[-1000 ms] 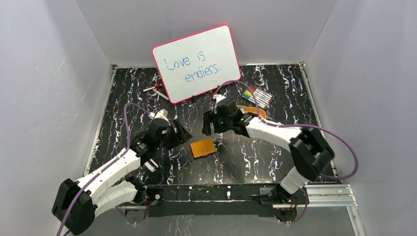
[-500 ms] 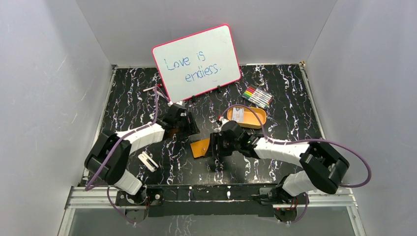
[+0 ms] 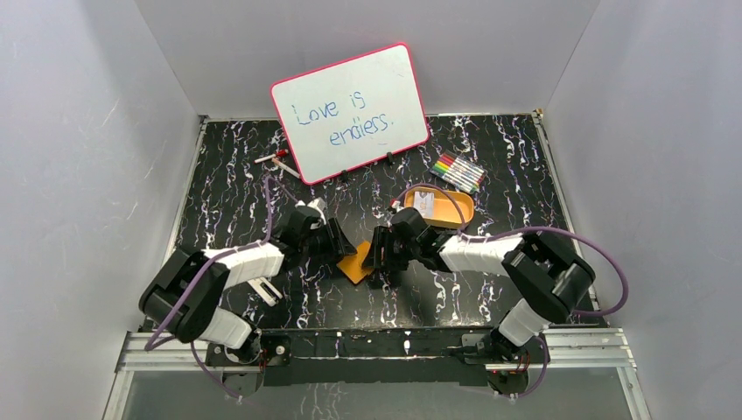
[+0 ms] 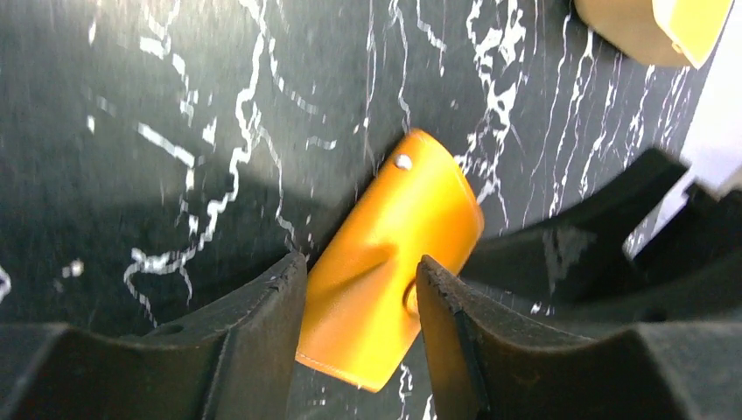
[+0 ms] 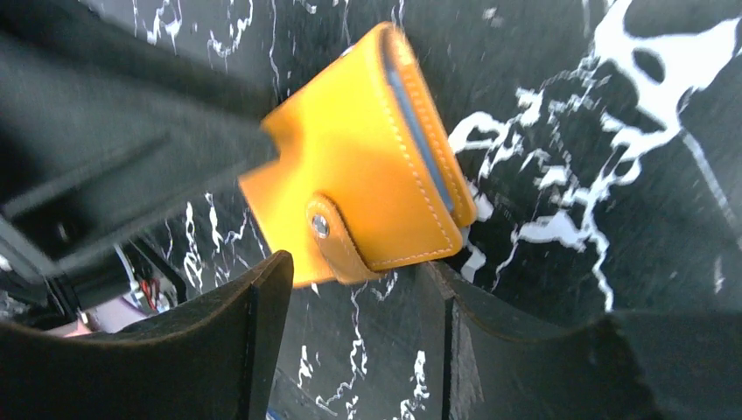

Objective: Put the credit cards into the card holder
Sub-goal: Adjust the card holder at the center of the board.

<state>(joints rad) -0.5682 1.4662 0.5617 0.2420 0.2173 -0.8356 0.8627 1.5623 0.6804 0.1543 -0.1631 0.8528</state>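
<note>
Two grippers meet at the card holder, which you see folded, its snap strap fastened over the edge, near the middle of the black marbled table.

Left: the left gripper straddles the card holder, one finger along each long side. You cannot tell from the wrist view whether those fingers press on the leather or merely flank it.

Right: the right gripper faces the card holder from the opposite side. Its jaws stand apart, with bare table showing between them. Only the snap strap lies just off the fingertips, and nothing is clamped.

Background: one of the credit cards, pale and flat, rests inside the orange oval tray, behind the right arm and well apart from the card holder. You cannot tell whether more cards lie beneath it. A set of coloured markers lies just beyond the tray. The pink-rimmed whiteboard leans against the back wall.
</note>
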